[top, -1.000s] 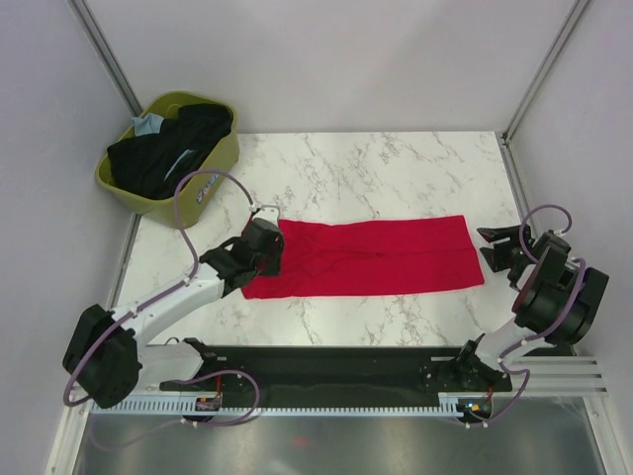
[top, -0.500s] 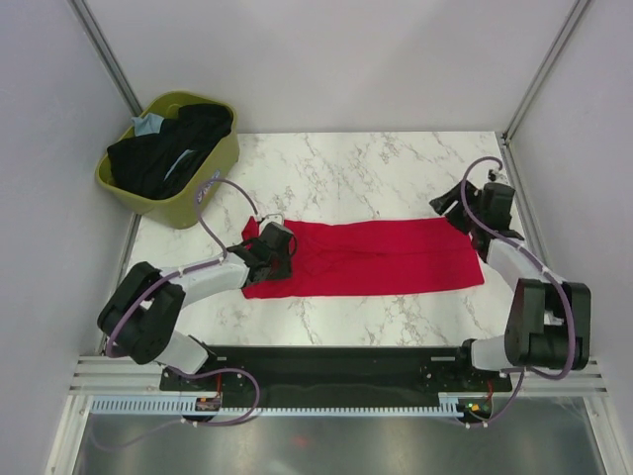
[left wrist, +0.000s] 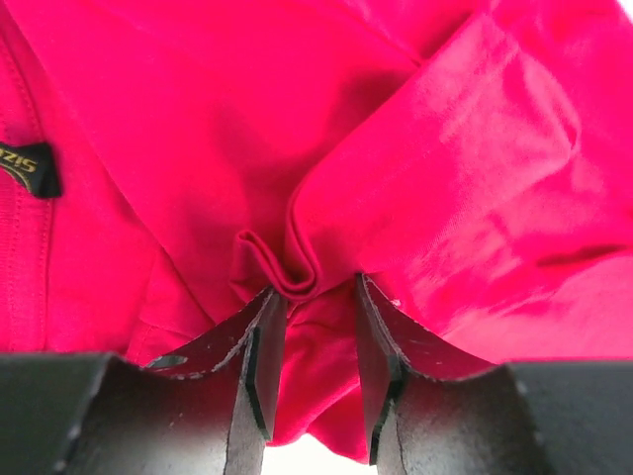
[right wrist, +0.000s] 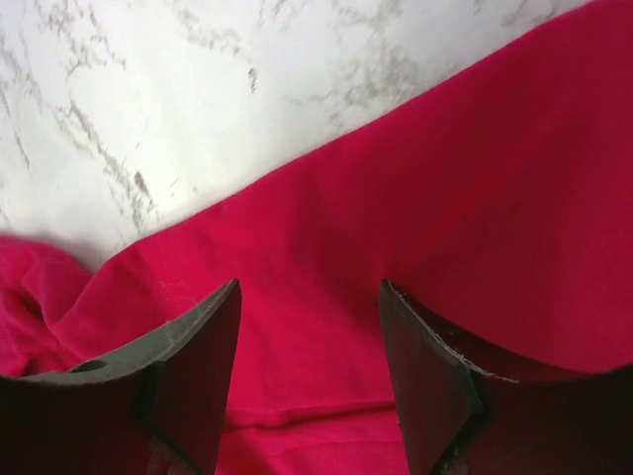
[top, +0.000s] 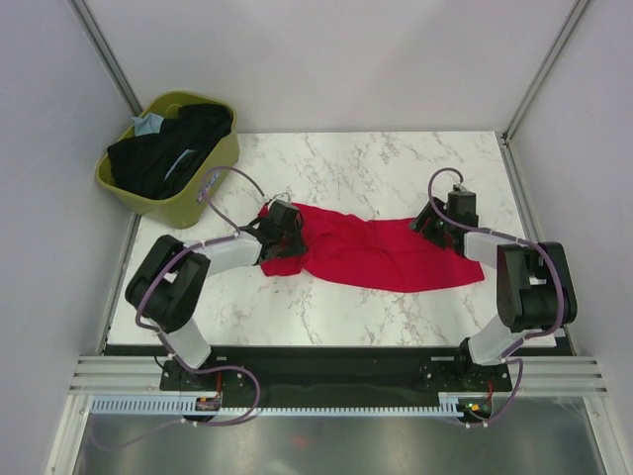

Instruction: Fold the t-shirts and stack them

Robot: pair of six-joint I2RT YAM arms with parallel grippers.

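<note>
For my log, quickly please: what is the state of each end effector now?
Left end effector: closed on a fold of the red shirt.
Right end effector: open, over the shirt, holding nothing.

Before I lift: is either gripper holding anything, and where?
Left gripper pinches a bunched fold at the left end of the red t-shirt. Right gripper is open over its right part, near the back edge, holding nothing.

We saw the red t-shirt [left wrist: 445,148] filling almost the whole view, creased into soft folds. The left tool [left wrist: 316,290] sat at the bottom edge, its two dark fingers [left wrist: 261,356] pinching a bunched ridge of the cloth that rose between their tips. A black label [left wrist: 28,168] with gold lettering lay at the left edge. A sliver of white bench [left wrist: 287,462] showed beneath the cloth.
</note>
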